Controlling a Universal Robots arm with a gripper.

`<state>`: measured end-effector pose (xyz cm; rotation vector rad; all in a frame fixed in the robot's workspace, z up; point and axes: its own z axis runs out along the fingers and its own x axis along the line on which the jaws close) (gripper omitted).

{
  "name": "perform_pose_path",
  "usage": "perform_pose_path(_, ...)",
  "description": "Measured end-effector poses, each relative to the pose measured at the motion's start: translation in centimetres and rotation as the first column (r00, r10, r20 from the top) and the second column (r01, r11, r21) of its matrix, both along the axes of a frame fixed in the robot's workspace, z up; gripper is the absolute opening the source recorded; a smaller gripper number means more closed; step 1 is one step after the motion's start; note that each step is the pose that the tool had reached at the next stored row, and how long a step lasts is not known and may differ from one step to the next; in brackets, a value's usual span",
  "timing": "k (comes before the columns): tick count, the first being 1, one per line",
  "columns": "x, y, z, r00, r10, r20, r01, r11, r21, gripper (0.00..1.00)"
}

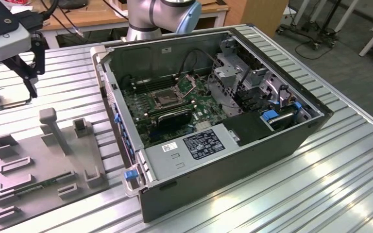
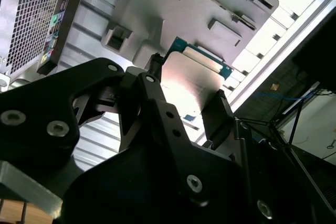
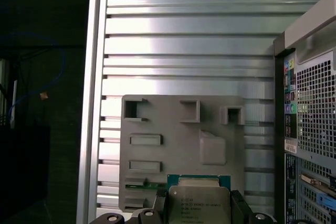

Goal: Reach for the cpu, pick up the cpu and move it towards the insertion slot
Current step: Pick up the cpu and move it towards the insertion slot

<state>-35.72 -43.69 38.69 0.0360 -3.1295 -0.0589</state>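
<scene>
- Gripping is judged complete: the cpu (image 3: 198, 203) is seen in both wrist views clamped by its opposite edges between the black fingers (image 2: 163, 111) of the gripper (image 1: 9, 96).
- The cpu is held flat, silvery top up, and appears to be lifted off the grey tray (image 3: 173, 124), whose recesses are seen below and beyond it in the first wrist view.
- In the exterior view the gripper is placed over the worktop (image 1: 342, 184) close to its edge at the exterior view's left, towards the far corner and past the far end of the tray.
- The carry is judged barely begun. The insertion slot (image 1: 163, 98) lies on the green board inside the open computer case (image 1: 290, 141), well apart from the gripper, so nearly the whole transfer is left.
- A green memory stick (image 3: 143, 184) is seen lying in a tray recess, apart from the cpu.
- Between gripper and slot stands the case's side wall (image 1: 107, 92), upright along the tray side. This edge is judged the main one to be cleared.
- Above the case, open room is seen. Around the slot it is tighter, with a metal drive cage (image 1: 228, 73) and cables rising at the side towards the exterior view's right.
- Bare slatted worktop is seen between the tray and the case.
</scene>
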Motion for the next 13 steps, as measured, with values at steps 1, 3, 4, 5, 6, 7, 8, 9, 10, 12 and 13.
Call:
perform_pose_path(1, 0.11, 0.0, -0.01, 1.0, 0.0, 0.0, 0.0, 1.0, 0.0, 0.55)
perform_pose_path(3, 0.36, 0.0, -0.05, 1.0, 0.0, 0.0, 0.0, 1.0, 0.0, 0.55)
perform_pose_path(4, 0.49, 0.0, -0.08, 1.0, 0.0, 0.0, 0.0, 1.0, 0.0, 0.55)
perform_pose_path(5, 0.6, 0.0, -0.1, 1.0, 0.0, 0.0, 0.0, 1.0, 0.0, 0.55)
perform_pose_path(6, 0.72, 0.0, -0.12, 1.0, 0.0, 0.0001, 0.0, 1.0, 0.0, 0.55)
perform_pose_path(7, 0.84, 0.0, -0.13, 1.0, 0.0, 0.0, 0.0, 1.0, 0.0, 0.55)
perform_pose_path(8, 0.98, 0.0, -0.13, 1.0, 0.0, 0.0, 0.0, 1.0, 0.0, 0.55)
perform_pose_path(9, 1.11, 0.0, -0.14, 1.0, 0.0, 0.0, 0.0, 1.0, 0.0, 0.55)
perform_pose_path(10, 1.23, 0.0, -0.14, 1.0, 0.0, 0.0, 0.0, 1.0, 0.0, 0.55)
perform_pose_path(12, 1.49, 0.0, -0.14, 1.0, 0.0, 0.0, 0.0, 1.0, 0.0, 0.55)
perform_pose_path(13, 1.56, 0.0, -0.15, 1.0, 0.0, 0.0, 0.0, 1.0, 0.0, 0.55)
